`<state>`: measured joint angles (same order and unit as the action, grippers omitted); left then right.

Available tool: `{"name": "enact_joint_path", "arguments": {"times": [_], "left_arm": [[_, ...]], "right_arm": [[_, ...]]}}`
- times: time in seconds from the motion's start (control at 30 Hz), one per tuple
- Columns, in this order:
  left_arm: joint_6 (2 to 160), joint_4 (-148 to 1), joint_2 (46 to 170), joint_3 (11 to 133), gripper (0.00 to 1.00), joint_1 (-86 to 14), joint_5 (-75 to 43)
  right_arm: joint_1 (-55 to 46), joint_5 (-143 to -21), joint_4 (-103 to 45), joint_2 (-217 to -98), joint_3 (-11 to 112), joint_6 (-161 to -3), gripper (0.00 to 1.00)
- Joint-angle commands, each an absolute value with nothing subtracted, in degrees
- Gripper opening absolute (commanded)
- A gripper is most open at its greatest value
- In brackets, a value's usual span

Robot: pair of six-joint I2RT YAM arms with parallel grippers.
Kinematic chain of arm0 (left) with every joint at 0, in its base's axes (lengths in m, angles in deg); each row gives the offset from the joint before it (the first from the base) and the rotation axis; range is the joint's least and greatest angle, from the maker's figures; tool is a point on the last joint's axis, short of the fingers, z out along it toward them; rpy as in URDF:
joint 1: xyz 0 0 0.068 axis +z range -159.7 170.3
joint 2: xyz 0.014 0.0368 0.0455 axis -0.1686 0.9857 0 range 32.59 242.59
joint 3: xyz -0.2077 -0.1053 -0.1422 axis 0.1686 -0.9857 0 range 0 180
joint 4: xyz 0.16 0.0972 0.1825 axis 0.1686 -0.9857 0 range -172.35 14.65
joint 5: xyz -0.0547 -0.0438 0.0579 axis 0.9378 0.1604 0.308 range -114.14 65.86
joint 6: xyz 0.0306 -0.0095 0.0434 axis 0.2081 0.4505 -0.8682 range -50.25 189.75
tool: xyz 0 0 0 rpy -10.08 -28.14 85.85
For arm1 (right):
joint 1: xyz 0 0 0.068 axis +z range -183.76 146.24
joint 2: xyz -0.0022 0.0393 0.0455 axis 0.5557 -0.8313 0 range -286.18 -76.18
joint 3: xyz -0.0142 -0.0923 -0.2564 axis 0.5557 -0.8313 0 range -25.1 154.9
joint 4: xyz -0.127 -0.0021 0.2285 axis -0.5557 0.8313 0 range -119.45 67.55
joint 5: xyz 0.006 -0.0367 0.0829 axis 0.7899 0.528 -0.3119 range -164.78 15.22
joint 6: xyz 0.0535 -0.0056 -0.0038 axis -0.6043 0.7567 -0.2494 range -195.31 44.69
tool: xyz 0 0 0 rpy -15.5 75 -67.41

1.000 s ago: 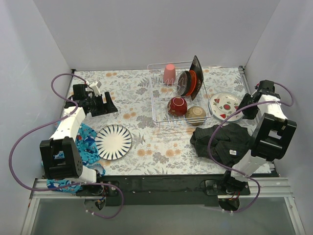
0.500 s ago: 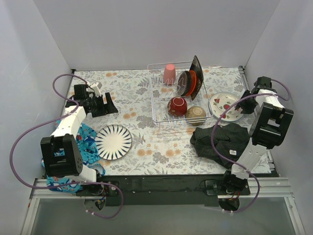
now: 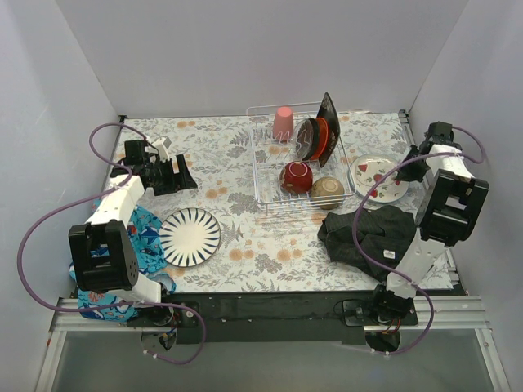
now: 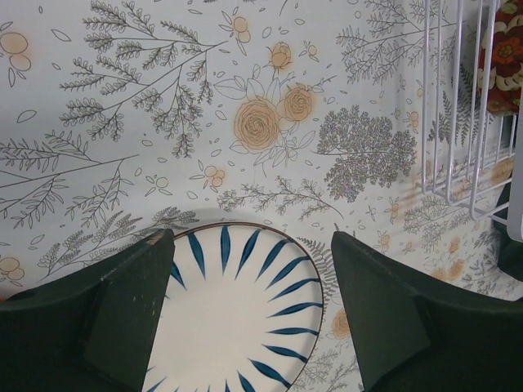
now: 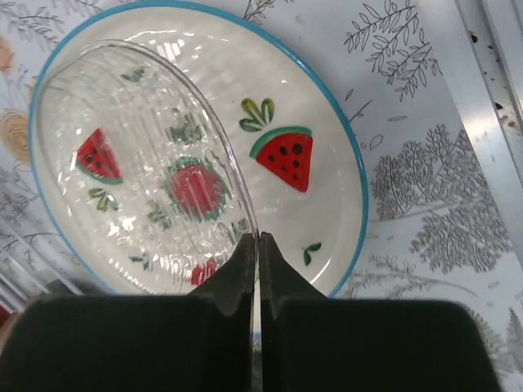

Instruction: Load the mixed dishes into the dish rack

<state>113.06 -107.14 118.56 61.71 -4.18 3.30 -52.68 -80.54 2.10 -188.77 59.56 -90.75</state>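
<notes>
The rim of the clear glass plate (image 5: 139,122) — lying on the watermelon plate (image 5: 335,220) — is pinched by the right gripper (image 5: 258,241); the left gripper (image 4: 252,238) is held spread.

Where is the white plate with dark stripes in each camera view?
Top external: white round plate with dark radiating stripes, front left.
Left wrist: bottom centre, framed by the open left gripper.
Right wrist: not in it.
Shared landmark: white wire dish rack, right of the plate in both.

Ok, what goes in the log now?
left hand: open near striped plate | right hand: shut on clear plate rim, atop watermelon plate
</notes>
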Motion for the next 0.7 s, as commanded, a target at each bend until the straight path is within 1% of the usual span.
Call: {"name": "enact_joint_path", "arguments": {"times": [0.0,0.03,0.13,0.17,0.2,0.23,0.33,0.47,0.57,0.6,0.67], "left_arm": [[113.17,-106.2,118.28,64.42,0.77,-4.08,3.89],[113.34,-105.77,118.45,64.68,0.77,-4.17,3.99],[113.87,-105.32,118.98,65.91,0.77,-4.08,4.69],[113.96,-105.32,119.16,66.27,0.77,-4.17,4.86],[114.14,-105.32,119.25,66.44,0.77,-4.08,4.95],[114.22,-105.23,119.25,66.79,0.77,-4.08,5.3],[114.66,-105.06,118.81,66.62,0.77,-4.17,5.74],[114.93,-104.71,117.14,64.61,0.77,-4.08,5.75],[115.1,-104.62,115.3,63.03,0.77,-4.17,5.75],[114.93,-104.79,114.6,62.76,0.77,-4.08,5.74],[114.93,-105.06,114.06,62.32,0.77,-4.17,5.66]], "right_arm": [[-49.86,-75.24,4.39,-177.1,65.24,-91.22,0.01],[-48.02,-71.05,4.13,-175.86,65.69,-90.69,0.01],[-43.28,-64.87,1.76,-170.93,66.57,-88.5,0.01],[-41.78,-59.63,0.53,-169.97,66.83,-88.14,0.01],[-40.28,-57.14,-0.17,-168.13,67.1,-87.36,0.01],[-37.22,-52.59,-0.79,-167.41,67.79,-86.04,0.01],[-33.86,-49.12,-2.81,-165.56,69.99,-84.89,0.01],[-28.85,-50.17,-4.31,-165.38,71.75,-82.17,0.01],[-22.18,-47.28,-7.38,-166.7,71.14,-77.27,0.01],[-18.25,-45.53,-8.52,-167.31,71.49,-76.55,0.01],[-14.79,-41.14,-9.76,-169.59,72.89,-75.49,0.01]]}}
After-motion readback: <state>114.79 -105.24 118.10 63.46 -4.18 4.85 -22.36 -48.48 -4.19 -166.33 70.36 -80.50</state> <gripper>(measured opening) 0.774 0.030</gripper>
